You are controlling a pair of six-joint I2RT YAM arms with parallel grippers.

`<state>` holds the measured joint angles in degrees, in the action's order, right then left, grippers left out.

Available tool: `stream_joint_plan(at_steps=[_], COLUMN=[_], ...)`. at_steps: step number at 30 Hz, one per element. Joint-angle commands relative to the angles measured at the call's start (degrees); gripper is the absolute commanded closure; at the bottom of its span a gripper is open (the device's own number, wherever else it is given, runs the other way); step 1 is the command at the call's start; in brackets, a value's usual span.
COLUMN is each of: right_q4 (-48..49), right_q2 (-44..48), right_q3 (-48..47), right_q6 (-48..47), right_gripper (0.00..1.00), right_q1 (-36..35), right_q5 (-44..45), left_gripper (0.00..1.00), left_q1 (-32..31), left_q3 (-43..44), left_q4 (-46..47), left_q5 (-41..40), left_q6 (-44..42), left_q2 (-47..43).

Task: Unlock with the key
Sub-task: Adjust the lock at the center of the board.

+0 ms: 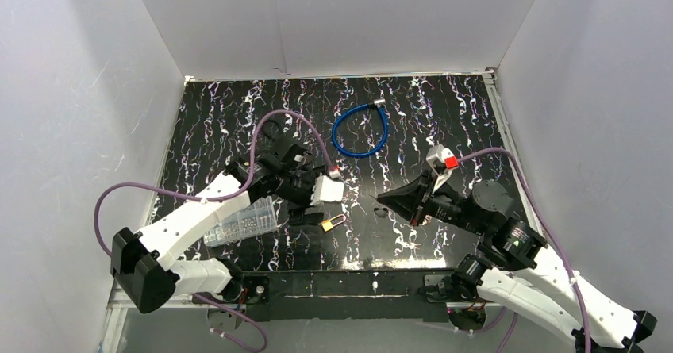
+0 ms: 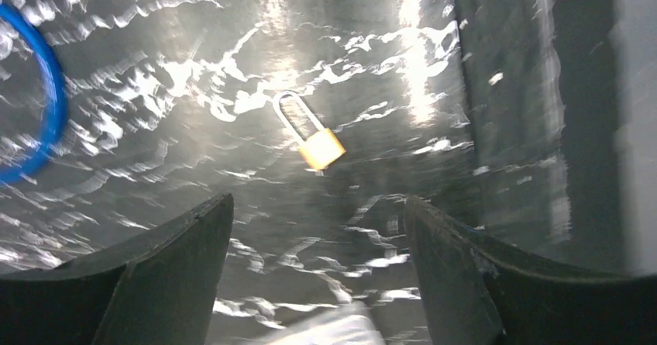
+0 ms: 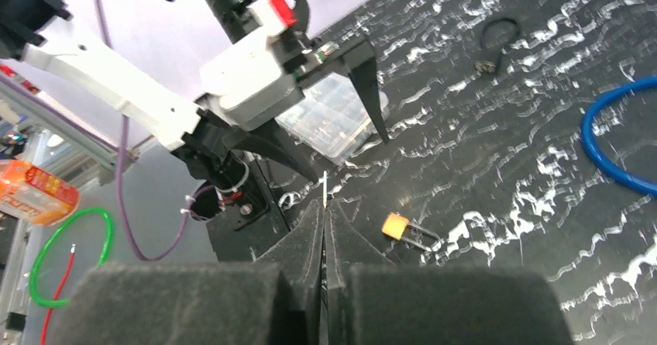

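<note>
White walls box in a black, white-veined counter [image 1: 444, 107]. The padlock [image 2: 314, 139] lies flat on it near the front edge (brass body, silver shackle). The left arm bends low over the padlock, its pincer [image 2: 318, 201] spread wide and touching nothing. Right of the padlock, the right arm reaches leftward, its pincer [image 3: 324, 209] pinched tight on a thin key [image 3: 324, 186].

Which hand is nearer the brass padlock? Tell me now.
Left. The left hand hangs open just over the brass padlock, which lies a little ahead of it. The right hand, shut on the key, points at it from farther right.
</note>
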<state>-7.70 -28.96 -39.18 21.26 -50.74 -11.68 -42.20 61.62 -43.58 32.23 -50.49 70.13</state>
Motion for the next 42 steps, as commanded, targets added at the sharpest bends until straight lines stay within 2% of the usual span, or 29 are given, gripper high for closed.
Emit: stream_joint_plan(at_steps=[1,4,7,13,15,19,29,42], right_q4=[-7.73,-9.44,-10.94,-12.79,-13.56,-13.99,-13.06,-13.91], right_q2=[4.37,5.57,6.75,8.58,9.42,9.72,8.27,7.07], right_q3=[2.89,3.04,3.29,3.04,2.71,2.21,1.08,3.68], right_q6=[1.13,1.27,1.26,1.46,1.53,1.44,0.71,1.66], right_gripper=[0.99,0.99,0.99,0.99,0.99,0.99,0.99,0.99], right_q1=[0.24,0.20,0.29,0.30,0.29,0.35,0.38,0.50], right_q5=[5.39,7.05,8.97,11.29,13.61,14.55,14.64,13.23], left_gripper=[0.21,0.21,0.23,0.27,0.27,0.27,0.27,0.28], left_q1=[1.34,1.46,2.24,5.25,6.38,6.43,3.76,1.78], left_q3=[-3.41,-5.22,-8.66,-8.08,-8.70,-7.23,-0.48,-9.97], left_q4=[1.25,1.87,3.25,6.77,8.23,6.26,6.37,-1.16], left_q5=[4.06,5.53,4.64,7.22,9.72,10.64,11.25,12.00], left_q6=[-31.10,-43.85,-61.67,-81.88,-91.67,-103.65,-104.59,-102.95], left_q2=[4.27,6.79,10.26,19.33,22.43,26.94,34.29,24.13])
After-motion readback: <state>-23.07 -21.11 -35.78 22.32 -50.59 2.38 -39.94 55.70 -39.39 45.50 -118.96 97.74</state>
